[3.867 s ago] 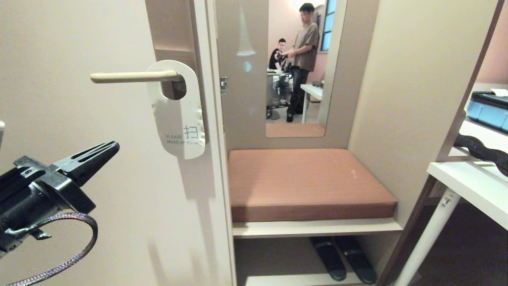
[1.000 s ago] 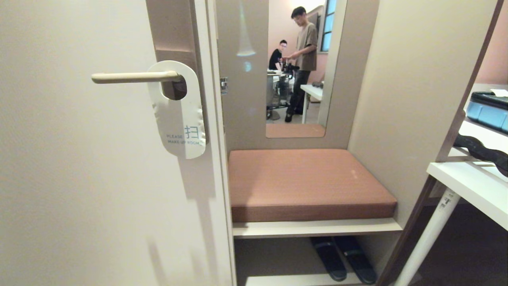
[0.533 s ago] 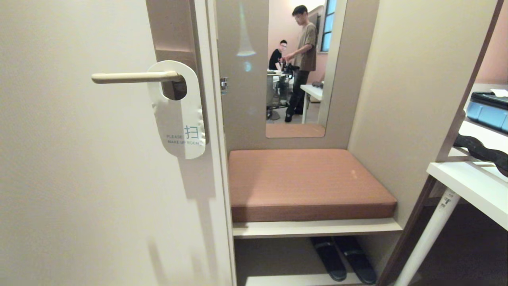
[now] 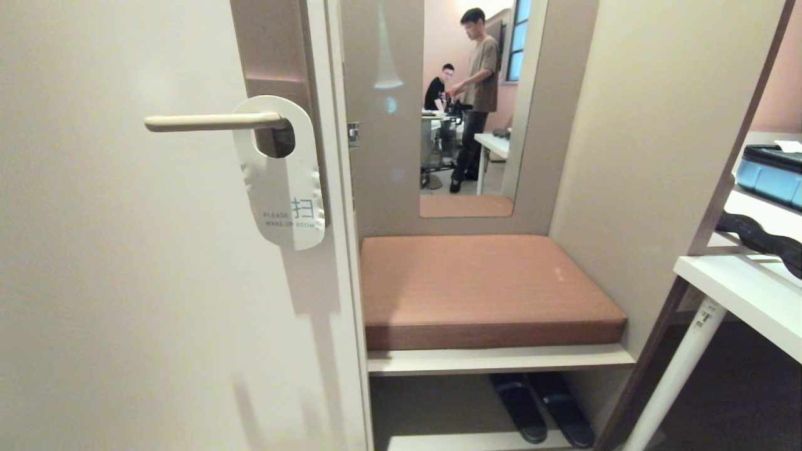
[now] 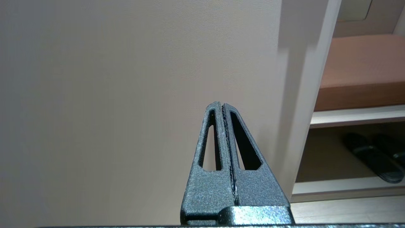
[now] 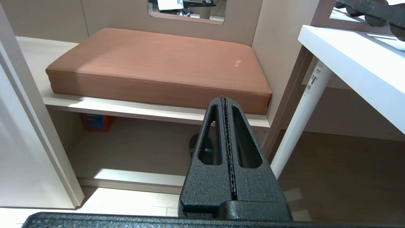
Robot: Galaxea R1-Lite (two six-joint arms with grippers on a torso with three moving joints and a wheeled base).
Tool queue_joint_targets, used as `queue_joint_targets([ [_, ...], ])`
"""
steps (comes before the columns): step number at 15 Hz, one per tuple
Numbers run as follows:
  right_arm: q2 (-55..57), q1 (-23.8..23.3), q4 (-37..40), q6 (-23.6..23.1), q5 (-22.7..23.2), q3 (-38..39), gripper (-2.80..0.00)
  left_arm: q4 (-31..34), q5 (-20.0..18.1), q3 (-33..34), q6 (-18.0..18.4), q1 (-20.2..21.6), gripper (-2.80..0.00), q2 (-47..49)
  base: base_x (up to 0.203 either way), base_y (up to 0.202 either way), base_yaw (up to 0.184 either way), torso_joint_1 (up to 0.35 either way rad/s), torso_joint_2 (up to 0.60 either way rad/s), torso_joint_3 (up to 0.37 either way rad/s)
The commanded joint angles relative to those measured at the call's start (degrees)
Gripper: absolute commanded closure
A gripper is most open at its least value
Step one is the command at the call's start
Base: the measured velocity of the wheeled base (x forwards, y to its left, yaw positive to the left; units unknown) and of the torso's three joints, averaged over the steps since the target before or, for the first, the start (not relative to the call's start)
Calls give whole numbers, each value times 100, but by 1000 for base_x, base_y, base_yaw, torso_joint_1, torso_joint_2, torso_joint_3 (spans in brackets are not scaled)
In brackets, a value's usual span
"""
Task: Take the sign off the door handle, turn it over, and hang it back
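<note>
The sign (image 4: 283, 188) hangs by its hole on the cream door handle (image 4: 210, 121), white face outward with blue "PLEASE MAKE UP ROOM". The handle sits on a brown plate on the cream door, upper left of the head view. Neither arm shows in the head view. In the left wrist view my left gripper (image 5: 221, 105) is shut with nothing in it, facing the lower door panel. My right gripper (image 6: 224, 98) is also shut and empty, pointing toward the bench below the cushion. The sign and handle are out of both wrist views.
Right of the door is a niche with a brown cushion (image 4: 482, 288) on a bench, dark slippers (image 4: 542, 407) beneath it and a mirror (image 4: 470, 106) reflecting two people. A white table (image 4: 745, 294) with a round leg stands at the right.
My left arm, seen raised at the lower left a few seconds ago, has dropped out of the head view. Over the last second the sign and handle stay still; only the reflected people shift.
</note>
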Motion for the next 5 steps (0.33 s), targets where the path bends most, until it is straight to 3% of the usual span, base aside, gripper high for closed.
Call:
queue_joint_targets([
  [1, 0, 6, 5, -1, 11, -9, 0, 13, 9, 0, -21, 1, 0, -2, 0, 0, 0, 0, 0, 0],
  [5, 0, 5, -7, 26, 2, -1, 0, 13, 9, 0, -38, 1, 0, -2, 0, 0, 0, 0, 0, 0],
])
